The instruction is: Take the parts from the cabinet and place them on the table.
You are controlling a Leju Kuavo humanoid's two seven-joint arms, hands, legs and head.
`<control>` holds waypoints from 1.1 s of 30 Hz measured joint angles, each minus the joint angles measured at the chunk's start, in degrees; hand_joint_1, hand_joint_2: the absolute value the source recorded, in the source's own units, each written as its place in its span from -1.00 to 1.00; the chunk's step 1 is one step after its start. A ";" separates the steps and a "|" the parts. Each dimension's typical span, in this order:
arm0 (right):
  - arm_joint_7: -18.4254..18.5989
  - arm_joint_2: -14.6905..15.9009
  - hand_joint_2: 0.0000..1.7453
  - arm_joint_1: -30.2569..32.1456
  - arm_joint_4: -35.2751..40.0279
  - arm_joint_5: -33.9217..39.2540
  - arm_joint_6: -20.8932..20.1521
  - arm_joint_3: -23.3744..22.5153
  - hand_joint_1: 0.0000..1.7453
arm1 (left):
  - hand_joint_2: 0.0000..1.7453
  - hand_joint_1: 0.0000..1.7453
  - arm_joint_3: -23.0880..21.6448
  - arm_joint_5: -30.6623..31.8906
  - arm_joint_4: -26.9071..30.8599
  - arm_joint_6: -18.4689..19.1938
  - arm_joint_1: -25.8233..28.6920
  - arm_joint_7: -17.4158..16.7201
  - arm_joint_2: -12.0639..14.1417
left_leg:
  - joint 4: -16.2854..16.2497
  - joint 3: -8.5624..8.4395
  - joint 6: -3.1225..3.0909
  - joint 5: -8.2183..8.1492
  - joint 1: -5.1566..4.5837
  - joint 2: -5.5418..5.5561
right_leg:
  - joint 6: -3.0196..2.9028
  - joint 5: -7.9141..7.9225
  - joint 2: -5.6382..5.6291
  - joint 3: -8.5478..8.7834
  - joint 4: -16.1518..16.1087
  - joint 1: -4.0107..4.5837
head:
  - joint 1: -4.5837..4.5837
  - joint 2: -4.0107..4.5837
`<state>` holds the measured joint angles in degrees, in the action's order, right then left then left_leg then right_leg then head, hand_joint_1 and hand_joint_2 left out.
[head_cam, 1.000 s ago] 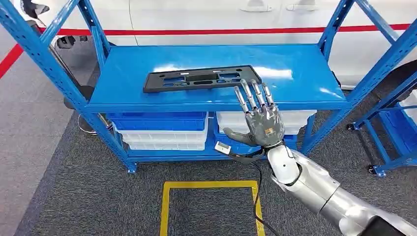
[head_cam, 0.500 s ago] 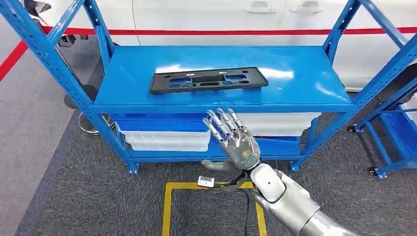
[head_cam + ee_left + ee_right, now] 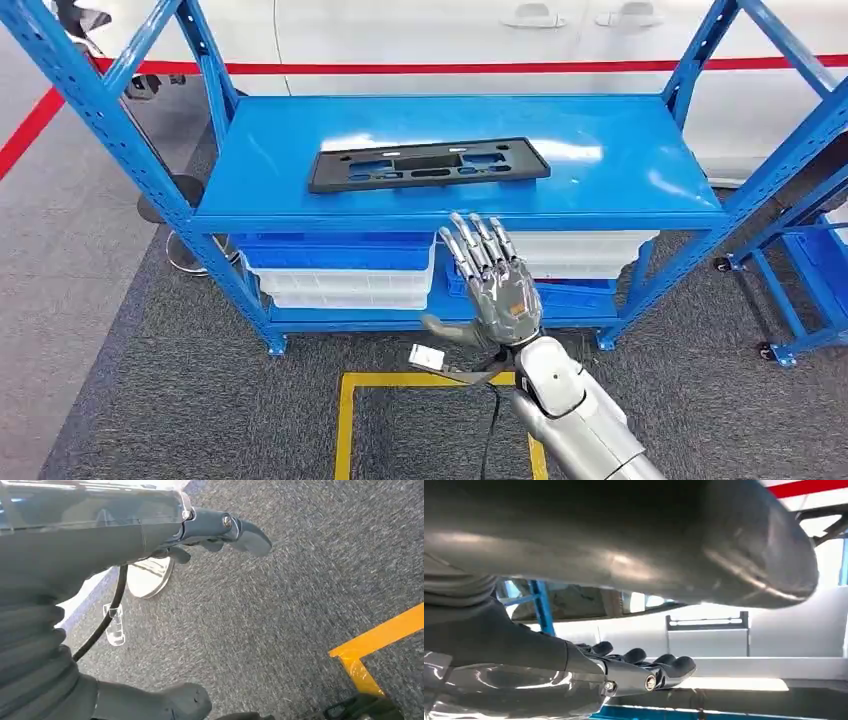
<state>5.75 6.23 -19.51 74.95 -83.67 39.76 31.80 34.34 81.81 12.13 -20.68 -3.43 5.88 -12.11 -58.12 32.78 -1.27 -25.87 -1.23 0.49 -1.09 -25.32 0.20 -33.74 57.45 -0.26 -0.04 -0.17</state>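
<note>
Our right robot hand [image 3: 495,285] hangs empty with fingers spread, below the front edge of the blue shelf [image 3: 620,165]. The black part [image 3: 428,165] lies flat on that shelf. Our left robot hand [image 3: 210,530] holds nothing, fingers loosely curled. Rising blindly, we risk knuckles striking the shelf lip.

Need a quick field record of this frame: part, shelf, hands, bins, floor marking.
part: black flat plate, lying on the top shelf, untouched
shelf: blue metal rack, part near its front middle
right hand: raised in front of the rack, below the shelf edge, fingers spread, holding nothing
left hand: hanging over grey carpet, holding nothing
bins: blue and white bins on the lower shelf
floor marking: yellow tape square
</note>
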 joint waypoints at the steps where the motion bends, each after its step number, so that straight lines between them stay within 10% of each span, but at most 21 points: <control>1: 0.00 -0.18 -1.00 0.02 0.15 -0.02 0.00 -0.22 -1.00 | 1.00 -1.00 0.00 -0.04 0.00 0.00 0.05 0.07 0.02 | -0.90 0.22 0.43 -0.77 0.25 0.00 | -0.02 0.19 0.18 0.36 -0.40 -0.12 | -0.13 0.02; 4: 0.00 -0.74 -1.00 0.26 0.26 0.00 0.00 -0.44 -1.00 | 1.00 -1.00 0.00 -0.07 0.00 -0.02 -0.01 0.09 0.20 | -12.73 5.50 1.57 -7.25 0.88 -0.06 | -0.50 0.04 0.29 0.48 -0.40 -0.20 | 0.24 0.02; 6: -0.04 -0.74 -1.00 0.67 0.26 -0.15 0.00 -0.50 -1.00 | 1.00 -1.00 0.02 -0.26 0.00 0.00 0.02 0.46 0.39 | -17.98 7.99 2.09 -8.30 1.20 -0.08 | -0.44 -0.01 0.35 0.49 -0.34 -0.24 | 0.28 0.00; 10: -1.09 -1.05 -1.00 1.36 0.68 -0.96 0.02 -1.11 -1.00 | 1.00 -1.00 0.55 -3.94 0.00 0.83 -0.04 4.86 0.55 | -1.78 0.33 2.58 0.49 1.95 -0.13 | 0.48 -0.63 0.07 0.80 0.38 -0.58 | 0.28 0.00; 15: -4.89 -1.94 -1.00 3.67 3.23 -1.85 0.02 -4.13 -1.00 | 1.00 -1.00 3.06 -7.87 0.00 1.35 -1.01 11.28 -0.52 | -0.25 -0.14 0.26 -0.17 1.38 0.06 | 1.88 -0.53 0.11 0.43 0.58 -0.35 | 0.24 0.00; 16: -5.31 -2.08 1.00 4.02 3.92 -2.43 0.04 -4.64 -1.00 | 1.00 -1.00 3.37 -8.13 0.00 1.66 -1.12 11.01 -0.79 | 0.17 -0.43 -0.25 0.16 1.72 -0.09 | 2.21 -1.12 -0.06 0.37 0.82 -0.62 | 0.22 0.00; 20: -5.46 -2.36 1.00 5.40 5.86 -4.64 0.09 -6.32 -1.00 | 1.00 -1.00 4.59 -8.13 0.00 1.88 -1.43 9.20 -0.79 | 0.34 -0.19 -0.94 0.26 1.59 -0.17 | 2.82 -8.72 -0.10 -7.13 16.36 -0.63 | -0.35 0.00; 21: -5.44 -2.38 1.00 5.83 6.05 -4.90 0.09 -6.45 -1.00 | -1.00 -1.00 4.59 -7.78 0.00 1.71 -1.39 8.77 -0.63 | 0.30 -0.20 -0.99 0.22 1.53 -0.13 | 2.84 -8.87 -0.10 -8.28 18.51 -0.63 | -0.39 0.00; 23: -5.27 -2.36 1.00 6.30 6.47 -5.18 0.09 -6.82 -1.00 | -1.00 -1.00 4.72 -7.74 0.00 1.49 -1.12 8.59 -0.55 | 0.13 -0.27 -1.03 0.14 1.42 -0.01 | 2.55 -5.44 -0.11 -6.62 14.67 -0.60 | -0.39 0.02; 25: -5.14 -2.38 1.00 6.32 7.08 -5.22 0.09 -7.30 -1.00 | -1.00 -1.00 4.85 -7.76 0.00 1.82 -0.95 8.50 -0.55 | -0.08 -0.51 -0.77 -0.11 1.33 0.06 | 1.75 -0.21 -0.12 -1.14 3.79 -0.44 | -0.37 0.00; 30: -4.61 -2.36 1.00 6.24 7.63 -5.90 0.09 -7.54 -1.00 | -1.00 -1.00 4.90 -6.42 -0.02 1.84 -0.85 7.67 -0.57 | 0.14 -0.39 0.54 -0.24 1.15 -0.01 | 0.99 -0.56 -0.25 -0.08 0.70 0.18 | -0.37 0.02; 31: -4.20 -2.34 1.00 6.05 7.74 -6.14 0.09 -7.52 -1.00 | 1.00 -1.00 4.88 -6.03 0.00 1.75 -0.87 7.33 -0.55 | -0.25 -0.20 0.80 -0.73 1.06 -0.04 | 0.48 -0.18 -0.06 0.30 0.05 -0.61 | -0.31 0.02; 33: -3.41 -2.16 1.00 5.34 7.72 -6.21 0.09 -7.50 -1.00 | 1.00 -1.00 4.79 -5.12 0.00 1.49 -0.85 6.60 -0.55 | -5.18 1.66 1.42 -4.04 1.24 -0.13 | -0.05 -0.22 0.00 0.50 -0.10 -0.58 | 0.22 0.00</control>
<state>2.34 4.07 -14.17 82.66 -89.88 39.85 24.30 39.12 76.69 12.13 -19.19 -4.28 12.48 -12.66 -63.30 34.44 0.15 -29.91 0.01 0.36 -1.14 -25.54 0.20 -33.24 57.35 -0.84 0.17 -0.17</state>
